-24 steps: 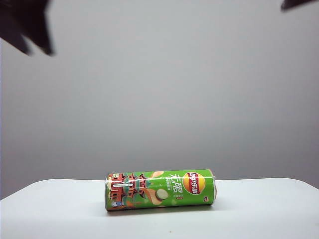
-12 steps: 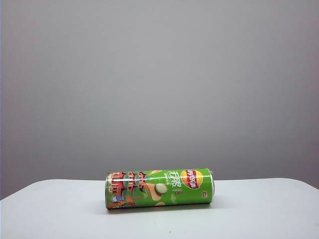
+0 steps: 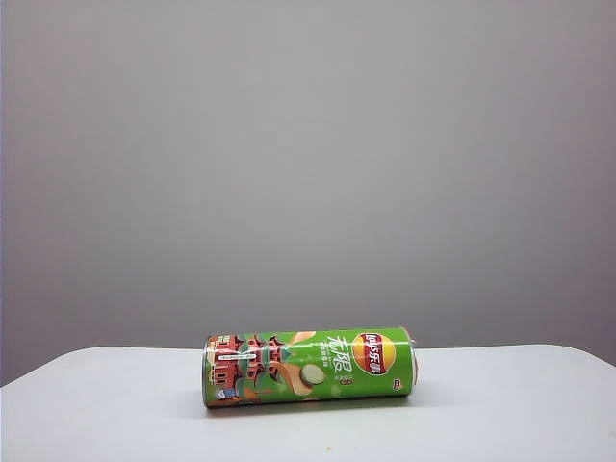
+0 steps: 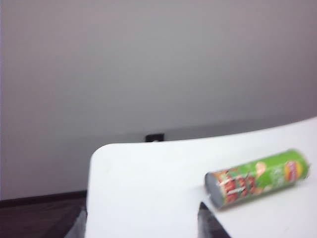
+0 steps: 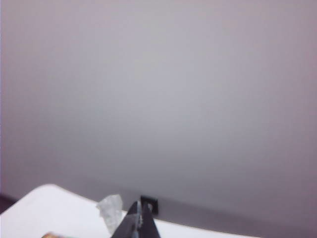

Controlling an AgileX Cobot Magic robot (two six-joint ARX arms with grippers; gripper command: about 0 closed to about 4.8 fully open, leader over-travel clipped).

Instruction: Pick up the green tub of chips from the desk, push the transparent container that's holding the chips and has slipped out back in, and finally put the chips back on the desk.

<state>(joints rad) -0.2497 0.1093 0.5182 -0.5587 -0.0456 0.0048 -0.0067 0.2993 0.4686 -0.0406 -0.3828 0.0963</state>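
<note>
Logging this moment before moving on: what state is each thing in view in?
green tub of chips: lying on its side on the desk, untouched.
desk: bears only the tub.
left pincer: open, empty, clear of the tub.
right pincer: shut, empty, away from the tub.
</note>
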